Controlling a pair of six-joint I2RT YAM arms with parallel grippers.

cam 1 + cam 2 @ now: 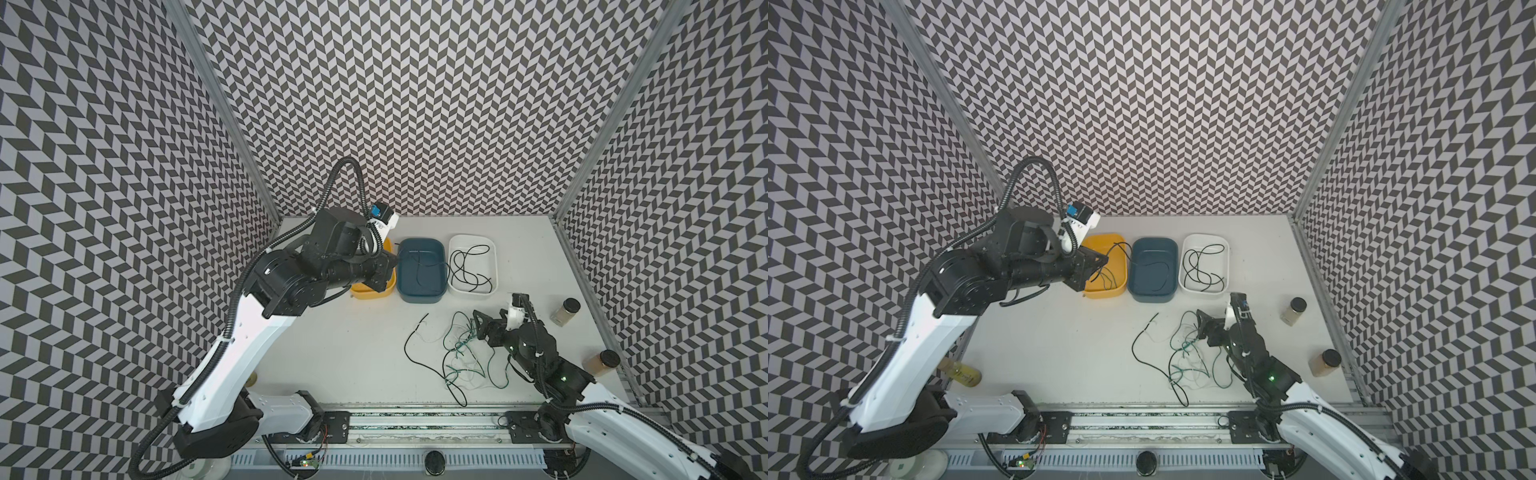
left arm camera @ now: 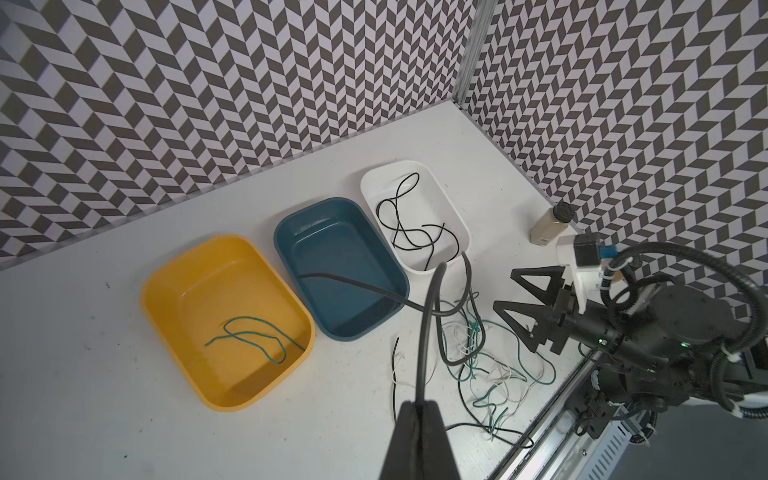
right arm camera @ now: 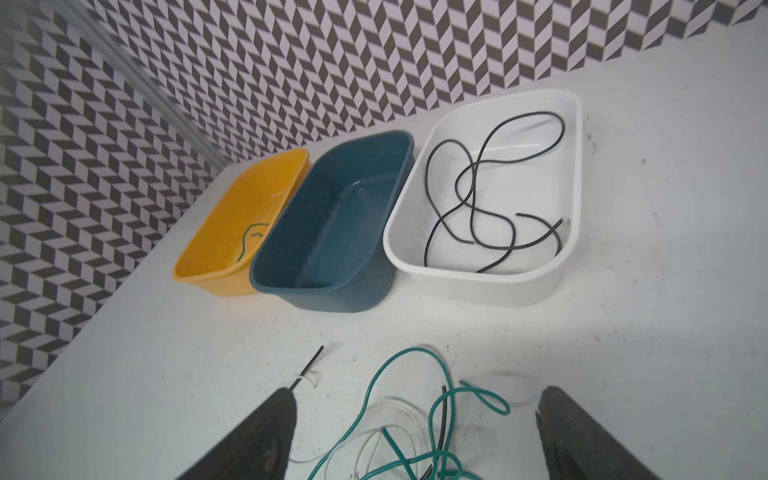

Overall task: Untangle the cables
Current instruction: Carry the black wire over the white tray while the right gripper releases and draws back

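1 green cable point(image 2: 249, 332) laid in yellow tray point(image 2: 166, 270), 1 black cable point(image 2: 399, 224) in white tray point(image 2: 374, 178). Second black cable point(image 2: 428, 316) pinched by left hand point(image 2: 422, 409), trailed over blue tray point(image 2: 291, 224). Tangle point(image 1: 461, 353) not yet sorted on near-right surface point(image 1: 353, 340), under spread right hand point(image 3: 417, 397).

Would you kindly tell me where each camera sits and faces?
Top views: overhead at the front, looking down on the table; left arm and right arm show.
Left wrist: above the left end effector, shut on a black cable; faces yellow tray, blue tray, white tray, tangle, right arm.
Right wrist: behind the open right end effector, facing the trays.
Both wrist views share the trays.
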